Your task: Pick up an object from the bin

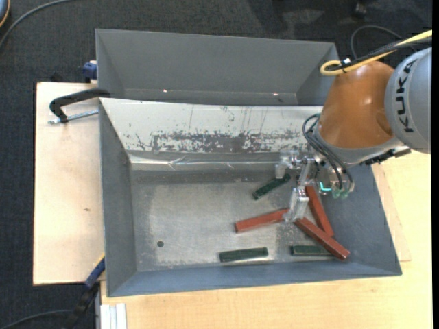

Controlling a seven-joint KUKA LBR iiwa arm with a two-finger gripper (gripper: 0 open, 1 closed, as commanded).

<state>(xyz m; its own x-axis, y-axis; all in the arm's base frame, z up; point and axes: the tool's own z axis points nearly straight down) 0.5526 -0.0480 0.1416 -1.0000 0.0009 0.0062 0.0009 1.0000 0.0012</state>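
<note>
The tool [299, 212] is low in the right half of the bin [115, 204]. Its tip is down at the right end of a red-brown bar [260, 221] that lies flat on the floor and runs roughly left to right. I cannot tell whether the tool is released or clenched, because its lower part reads as a single pale metal piece. I also cannot tell whether it touches the bar or hangs just above it. Nothing is lifted, and the bar is down on the floor along its whole length.

Just to the right of the tool lie two more red-brown bars. One slanted bar [319, 212] runs down from beneath the wrist. A lower bar [324, 240] angles toward the right front corner. The two appear to meet in a loose V, close to the first bar's end.

Farther out there are three dark green bars. A tilted one [269, 188] lies up and to the left of the tool, near the foot of the back wall. A long one [243, 255] lies along the front wall. A short one [309, 251] lies just below the red-brown pair. Above everything, the orange cover [357, 108] on the wrist hangs over the bin's right rim.

The step in hand looks like the reach-down and grasp, with the lift not yet begun. The likely target is the red-brown bar at the tool's tip. The next move calls for gripping that bar across its narrow width near the end, then rising straight up. A hold at one end may let the bar swing or slip, and the neighbouring red-brown bars crowd the right side, so one of them could be nudged or caught as well.
</note>
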